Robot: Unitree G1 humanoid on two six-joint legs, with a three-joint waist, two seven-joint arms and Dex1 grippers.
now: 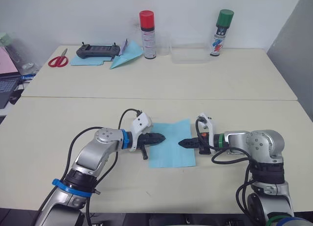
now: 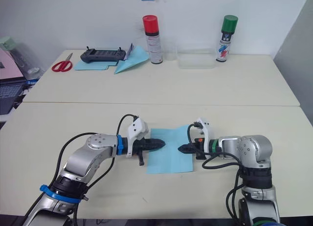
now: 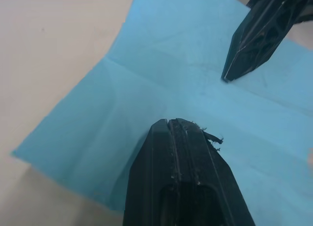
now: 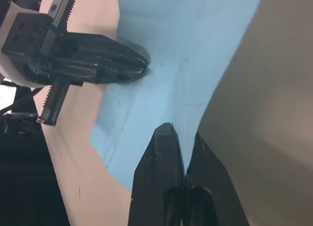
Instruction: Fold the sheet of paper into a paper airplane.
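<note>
In the left eye view, the paper [image 1: 172,144] is seen flat on the near table [image 1: 146,108], between the left gripper [image 1: 163,137] and the right gripper [image 1: 181,143]; both tips reach in past its side edges.

In the left wrist view, the left fingers [image 3: 183,152] are pressed together, nothing held.

In the right wrist view, the right fingers [image 4: 166,152] are closed on the paper's edge, holding it.

Both arms reach inward, forearms low and level, wrists facing each other. Left gripper [image 1: 161,137] and right gripper [image 1: 182,143] point tip to tip, near but apart, each with fingers pressed together.
</note>
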